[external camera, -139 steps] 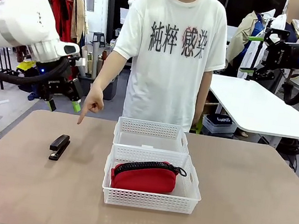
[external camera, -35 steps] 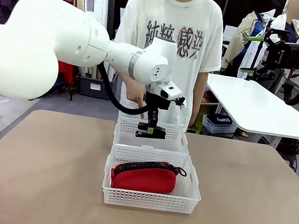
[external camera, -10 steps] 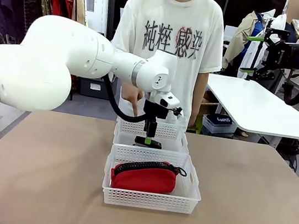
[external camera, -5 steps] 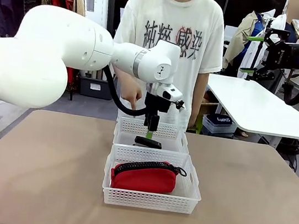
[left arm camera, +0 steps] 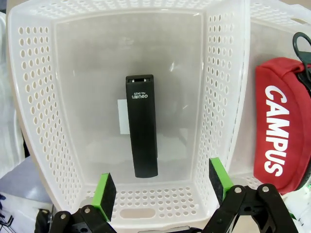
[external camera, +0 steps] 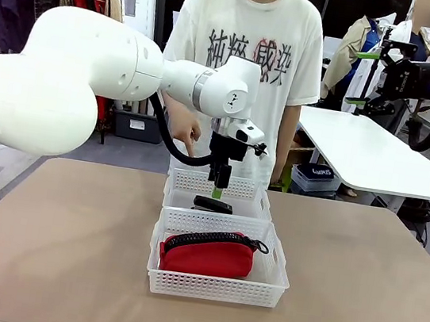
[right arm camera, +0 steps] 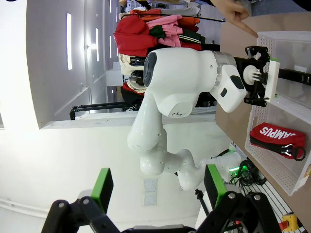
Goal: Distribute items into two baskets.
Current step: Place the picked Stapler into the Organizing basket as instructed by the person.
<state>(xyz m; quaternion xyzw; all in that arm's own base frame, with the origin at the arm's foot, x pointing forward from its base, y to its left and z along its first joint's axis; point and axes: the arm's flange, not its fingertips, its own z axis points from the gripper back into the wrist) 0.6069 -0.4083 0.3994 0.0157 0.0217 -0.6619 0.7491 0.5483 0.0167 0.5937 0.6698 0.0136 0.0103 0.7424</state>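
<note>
Nearest us, the red pouch (external camera: pixel 208 258) lies in the larger basket (external camera: pixel 215 289). Just beyond, touching it, the smaller basket (external camera: pixel 219 186) holds the black stapler (external camera: pixel 213 205), lying flat on its clear bottom. Our left gripper (external camera: pixel 217 189) hangs just above the stapler, jaws spread and empty, green pads (left arm camera: pixel 105 189) apart. Behind stands the person (external camera: pixel 249 62). Our right gripper (right arm camera: pixel 156 187) is raised away from the table, jaws likewise released.

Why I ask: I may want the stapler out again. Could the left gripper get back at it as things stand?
Probably yes. The left gripper hangs open directly above the stapler, which lies flat and alone on the far basket's bottom, with nothing between them.
</note>
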